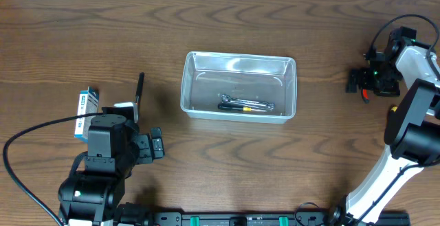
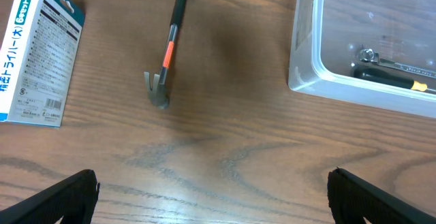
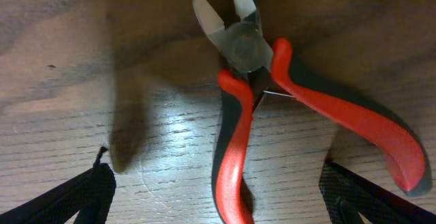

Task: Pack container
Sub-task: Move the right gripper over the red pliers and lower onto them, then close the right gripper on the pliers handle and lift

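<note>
Overhead: container (image 1: 238, 56) sits at centre of the table (image 1: 309, 164), long side running left-right, upright, open top. Clear walls, rounded corners.

Inside, near the lower wall in frame: a wrench and a black-and-yellow-handled screwdriver (image 1: 246, 105), lying side by side along the long axis. Left wrist view shows the same pair (image 2: 392, 71) in the upper right, behind the container's corner wall (image 2: 306, 54).

Left of the container, apart from it: a small hammer (image 2: 167, 47) with a black handle and orange band, flat on the table, head toward the bottom of the frame. Further left is a blue-and-white box (image 2: 37, 54), lying flat, well apart from the container.

Left gripper (image 2: 211, 197): fingers spread wide, released, only bare table between them. It hovers below the hammer in frame, touching neither hammer nor box.

Right gripper (image 3: 218, 197): at the far right edge in the overhead, well apart from the container. Fingers spread, straddling just one handle of the red-and-grey side cutters (image 3: 245, 47), which lie flat with blades toward the top of the frame and handles splayed. Fingers not clenched on the handles; whether either one touches a handle, can't tell.
</note>
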Tool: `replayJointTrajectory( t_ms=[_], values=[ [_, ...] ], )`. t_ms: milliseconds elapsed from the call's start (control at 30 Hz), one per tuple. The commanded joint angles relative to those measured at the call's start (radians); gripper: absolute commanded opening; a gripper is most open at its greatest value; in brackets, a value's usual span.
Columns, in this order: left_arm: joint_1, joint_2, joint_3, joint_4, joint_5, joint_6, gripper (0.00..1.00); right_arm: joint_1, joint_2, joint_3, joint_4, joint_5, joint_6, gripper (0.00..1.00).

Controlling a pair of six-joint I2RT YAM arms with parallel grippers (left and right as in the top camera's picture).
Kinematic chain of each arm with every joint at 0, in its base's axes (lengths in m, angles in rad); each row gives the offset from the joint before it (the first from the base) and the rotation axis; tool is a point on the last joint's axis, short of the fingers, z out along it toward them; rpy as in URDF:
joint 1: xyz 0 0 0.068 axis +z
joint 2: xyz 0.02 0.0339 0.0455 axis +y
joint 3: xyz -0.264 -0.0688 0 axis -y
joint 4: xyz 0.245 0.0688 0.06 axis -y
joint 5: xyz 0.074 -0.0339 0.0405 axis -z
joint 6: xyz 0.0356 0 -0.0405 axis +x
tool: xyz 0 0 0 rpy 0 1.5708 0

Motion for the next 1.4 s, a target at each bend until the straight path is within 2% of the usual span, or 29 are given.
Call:
replayJointTrajectory(
  t_ms=[0, 100, 200, 300, 400, 633, 967, 1067, 1200, 1367],
  values=[
    [0.000, -0.001, 0.018, -0.002, -0.008, -0.009, 0.98, 0.010, 0.019, -0.057, 0.025, -0.018, -0.023, 0.97],
    [0.000, -0.001, 0.018, -0.002, -0.008, -0.009, 0.98, 0.010, 0.019, -0.075, 0.035, -0.025, -0.023, 0.94],
    [0.000, -0.001, 0.018, -0.002, -0.008, -0.009, 0.98, 0.010, 0.019, -0.076, 0.035, -0.041, -0.023, 0.81],
    [0.000, -0.001, 0.018, -0.002, -0.008, -0.009, 0.98, 0.011, 0.019, -0.076, 0.035, -0.045, -0.023, 0.60],
    [0.000, -0.001, 0.018, -0.002, -0.008, -0.009, 0.98, 0.011, 0.019, -0.076, 0.035, -0.045, -0.022, 0.55],
    [0.000, -0.001, 0.018, -0.002, -0.008, -0.009, 0.98, 0.015, 0.019, -0.076, 0.037, -0.044, -0.023, 0.27],
    [0.000, -0.001, 0.018, -0.002, -0.008, -0.009, 0.98, 0.031, 0.019, -0.076, 0.046, -0.044, -0.023, 0.11],
    [0.000, -0.001, 0.018, -0.002, -0.008, -0.009, 0.98, 0.042, 0.018, -0.073, 0.042, -0.044, -0.022, 0.01],
    [0.000, -0.001, 0.018, -0.002, -0.008, -0.009, 0.98, 0.064, -0.010, -0.037, 0.002, -0.086, -0.023, 0.01],
    [0.000, -0.001, 0.018, -0.002, -0.008, -0.009, 0.98, 0.120, -0.126, 0.104, -0.122, -0.181, -0.062, 0.01]
  ],
)
